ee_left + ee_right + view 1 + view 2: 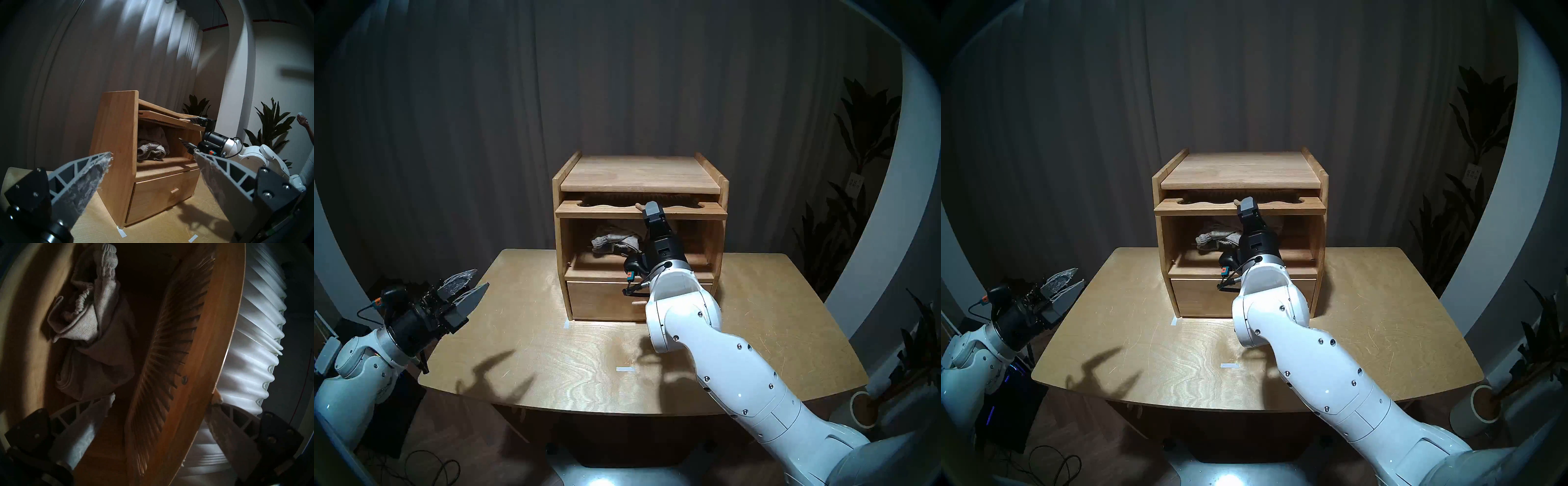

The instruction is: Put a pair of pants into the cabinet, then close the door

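Note:
The light-wood cabinet (639, 173) stands at the back of the table. Its door (602, 212) is swung up and lies flat under the top board, with the ribbed dark glass (169, 344) showing from below. The pair of pants (612, 242), crumpled grey-beige knit, lies in the left half of the upper compartment (88, 324). My right gripper (650, 217) is open and straddles the door's front edge beside the peg handle (638, 205). One finger is over the panel, the other under it (161, 400). My left gripper (480, 278) hangs open and empty above the table's left edge.
Below the compartment, the bottom drawer (602, 300) is shut. White tape marks (624, 369) lie on the wooden table (551, 356). Dark curtains hang behind, potted plants (863, 142) stand to the right, and a person's hand (304, 122) shows at the far right.

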Available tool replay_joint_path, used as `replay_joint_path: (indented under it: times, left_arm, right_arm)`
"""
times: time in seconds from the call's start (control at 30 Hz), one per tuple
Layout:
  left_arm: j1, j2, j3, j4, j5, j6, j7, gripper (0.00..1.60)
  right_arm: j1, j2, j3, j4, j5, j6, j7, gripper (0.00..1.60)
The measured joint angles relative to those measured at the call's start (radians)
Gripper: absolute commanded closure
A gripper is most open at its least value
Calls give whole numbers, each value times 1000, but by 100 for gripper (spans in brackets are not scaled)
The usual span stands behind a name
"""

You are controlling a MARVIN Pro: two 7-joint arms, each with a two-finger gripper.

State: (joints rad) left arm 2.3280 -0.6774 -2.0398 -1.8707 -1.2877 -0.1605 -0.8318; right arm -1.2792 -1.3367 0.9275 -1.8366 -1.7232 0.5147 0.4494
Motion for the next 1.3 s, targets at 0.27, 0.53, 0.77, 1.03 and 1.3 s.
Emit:
replay_joint_path:
  times: [0.27,0.53,0.77,1.03,1.3]
  left_arm:
    - [0,0,0,0,0,0,0,0]
    - [0,0,0,0,0,0,0,0]
    - [0,0,0,0,0,0,0,0]
    - [0,0,0,0,0,0,0,0]
    - [0,0,0,0,0,0,0,0]
  right_arm:
    - [12,-77,69,78,196,19,-86,0]
    - [35,-126,95,87,251,39,-185,160]
    - [30,-122,86,65,244,52,-152,160]
    - [-13,-79,53,-39,206,65,-51,160]
    - [-65,-35,32,-122,160,86,0,160]
